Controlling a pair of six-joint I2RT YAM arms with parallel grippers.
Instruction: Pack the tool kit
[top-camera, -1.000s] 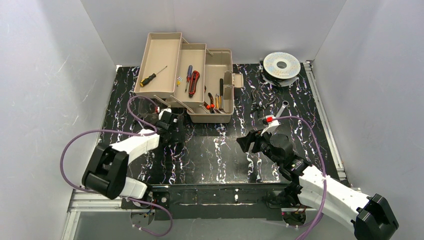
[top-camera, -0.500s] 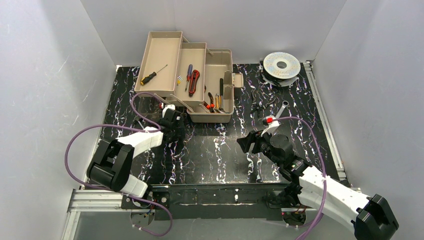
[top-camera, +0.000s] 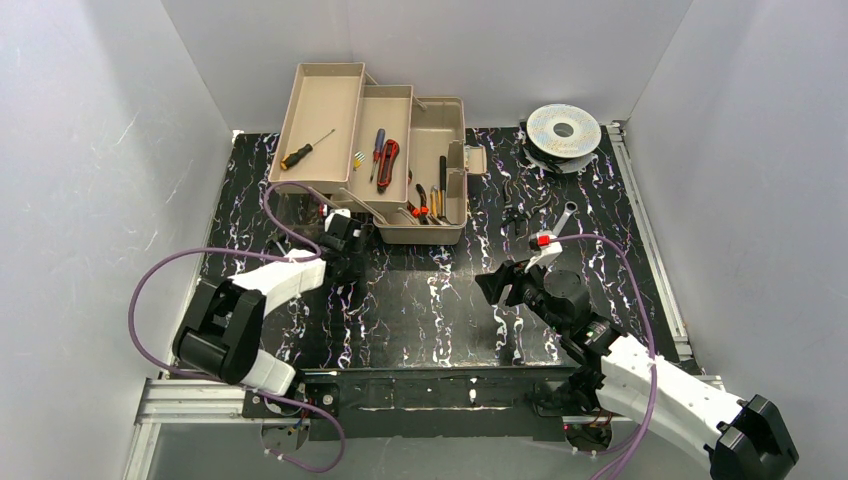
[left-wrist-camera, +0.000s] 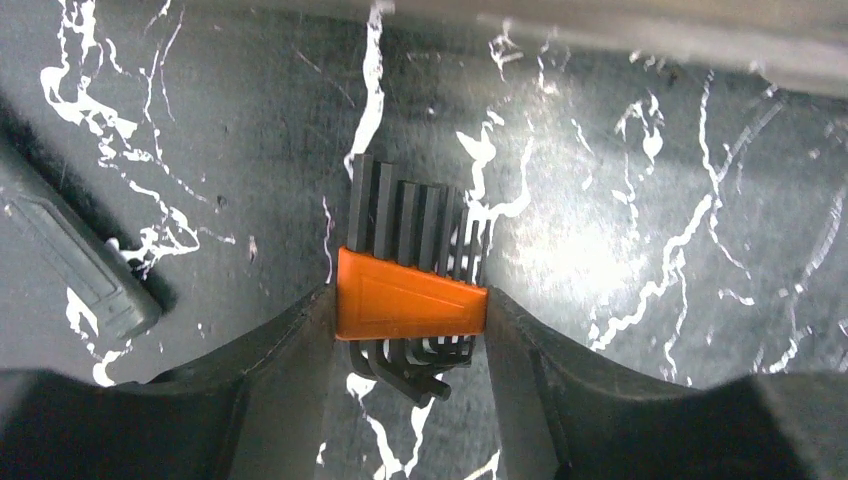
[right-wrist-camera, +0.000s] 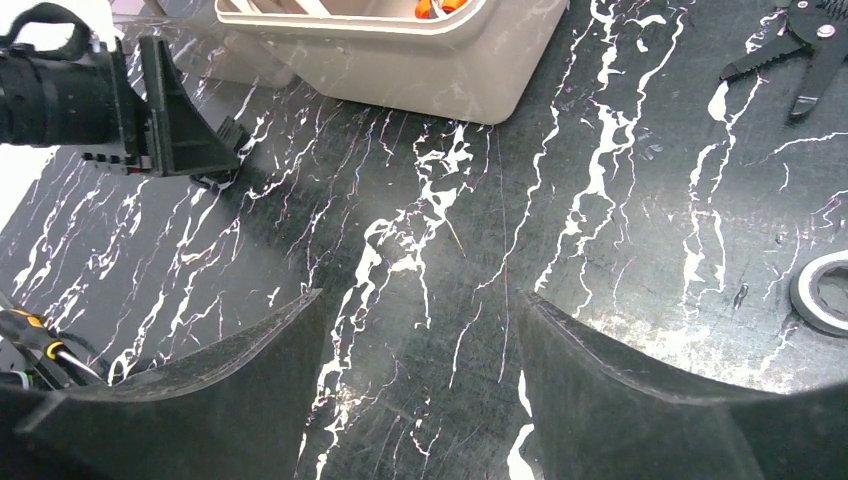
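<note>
Nearest the arms' bases, the right tool (right-wrist-camera: 420, 300) hangs open and empty over the table (top-camera: 440, 290), well in front of the toolbox (top-camera: 425, 232), much where it was a second ago. Just off the toolbox's front left corner, the left tool (left-wrist-camera: 408, 302) has swung in closer and narrowed from wide open until its fingers (left-wrist-camera: 300, 340) press both ends of the orange holder of a hex key set (left-wrist-camera: 400, 220) lying flat on the table. The grasp looks ready to lift the set into the box. Beyond, the fold-out trays (top-camera: 318, 105) stand open, their screwdrivers (top-camera: 305, 150) unmoved. Black pliers (right-wrist-camera: 800, 45) wait on the table right of the toolbox.
</note>
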